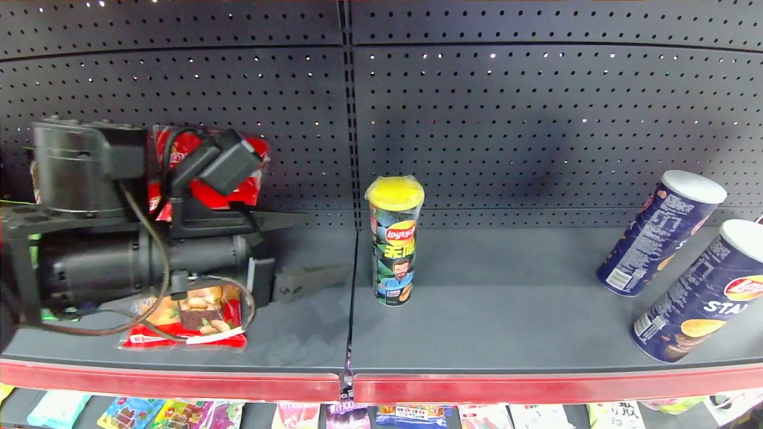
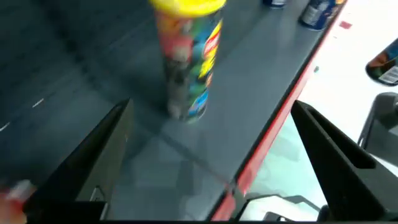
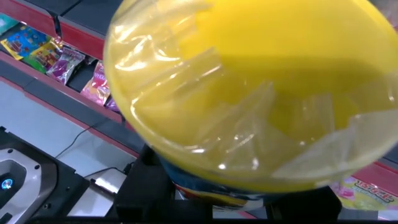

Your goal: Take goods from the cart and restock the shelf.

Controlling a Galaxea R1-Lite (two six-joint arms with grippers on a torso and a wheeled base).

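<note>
Left gripper: jaws wide apart, holding nothing, just left of the yellow-lidded printed cardboard crisp tube, no contact. Tube stands mid-way along the grey metal shelf w/ red front lip. It is upright: long axis vertical, lid up, label to near edge. Right gripper clamps a second film-wrapped yellow-lidded tube, lid twd wrist cam. Rec.: take left arm rightward, level, jaws either side of tube, and close on it; seat second tube alongside, base flat.

The left arm is matte black, built of stubby cylinders, with black cables looping over it; its tool ends in two dark wedge fingers with small screws at the base
</note>
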